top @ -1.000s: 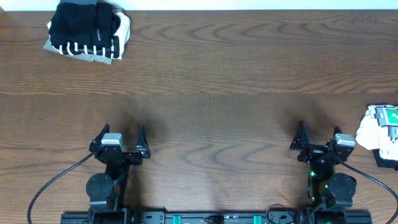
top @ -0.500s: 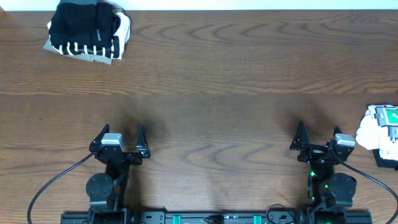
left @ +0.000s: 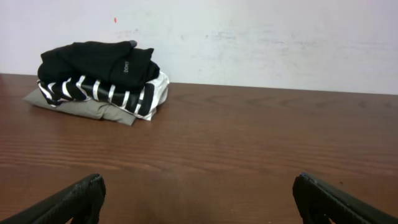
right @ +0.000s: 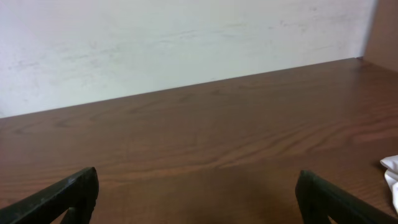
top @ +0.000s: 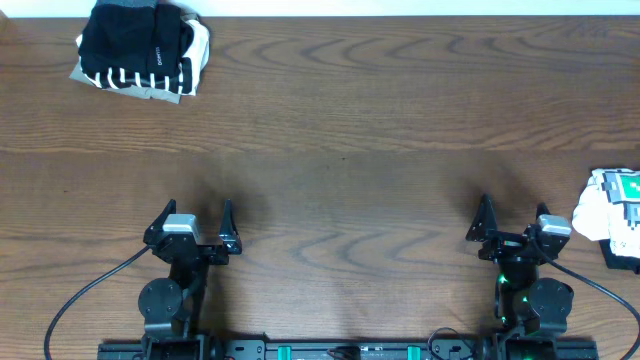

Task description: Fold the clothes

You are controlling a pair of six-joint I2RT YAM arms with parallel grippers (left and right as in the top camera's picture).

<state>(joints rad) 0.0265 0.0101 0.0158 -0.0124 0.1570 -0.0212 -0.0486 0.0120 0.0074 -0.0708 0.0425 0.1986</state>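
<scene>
Nothing has moved since the earlier overhead views: both arms and all cloth lie as they did.

Left gripper (top: 198, 215) and right gripper (top: 513, 215) rest near the front edge of the table (top: 340, 130), well apart from each other. Each has its fingers spread wide with nothing between them. Both wrist views show only bare wood grain between the dark fingertips.

Crumpled white T-shirt (top: 612, 215), showing a green print, lies at the right edge of the table and is partly cut off by the frame. It sits just beside the right gripper, on its outer side rather than ahead of the fingers. The right wrist view catches only a sliver of white cloth at its right margin. The right arm is much the nearer one and would probably have to swing outward to meet the shirt. The shirt's long axis cannot be told, since the bundle is bunched and cropped.

Folded stack (top: 140, 50) lies at the far left corner, ahead of the left gripper and well apart from it. A black garment (left: 96, 62) with small pale lettering lies on top. Under it is a black-and-white striped garment (left: 106, 93), and a beige garment (left: 81, 109) lies at the bottom. All are soft and matte with rounded folds.

The table is dark brown with a smooth grain. A plain pale wall (left: 249, 37) stands behind it.
</scene>
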